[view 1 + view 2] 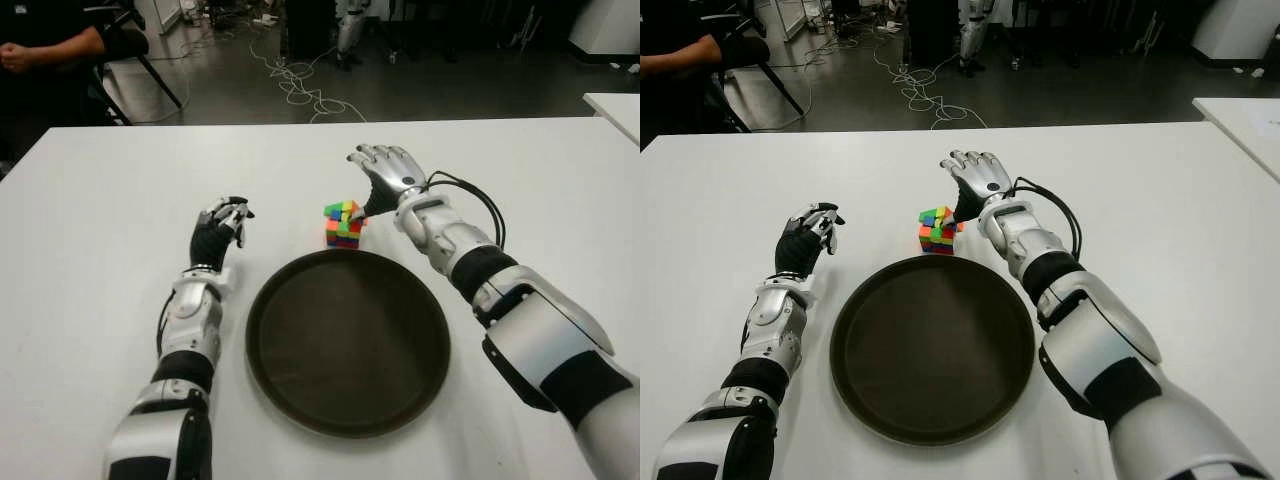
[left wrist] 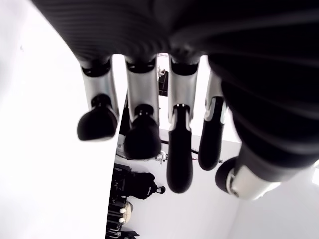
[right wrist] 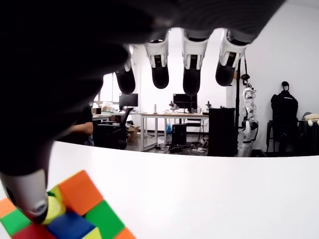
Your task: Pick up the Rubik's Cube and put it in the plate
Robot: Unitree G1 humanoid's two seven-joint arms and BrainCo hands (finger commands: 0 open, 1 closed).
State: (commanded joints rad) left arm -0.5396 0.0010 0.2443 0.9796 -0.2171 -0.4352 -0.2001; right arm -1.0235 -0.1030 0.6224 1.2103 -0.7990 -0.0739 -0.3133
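Observation:
The multicoloured Rubik's Cube [image 1: 343, 224] sits on the white table [image 1: 100, 200], just beyond the far rim of the round dark brown plate [image 1: 347, 340]. My right hand [image 1: 385, 172] is right beside the cube on its right, fingers spread and stretched out past it. In the right wrist view its thumb tip [image 3: 32, 201] touches the top of the cube [image 3: 75, 214], while the other fingers hang free above the table. The plate holds nothing. My left hand [image 1: 220, 228] shows left of the plate, fingers loosely bent and holding nothing.
A second white table [image 1: 615, 105] stands at the far right. Beyond the table's far edge are a seated person's arm [image 1: 50, 45] at the back left and loose cables [image 1: 300, 85] on the floor.

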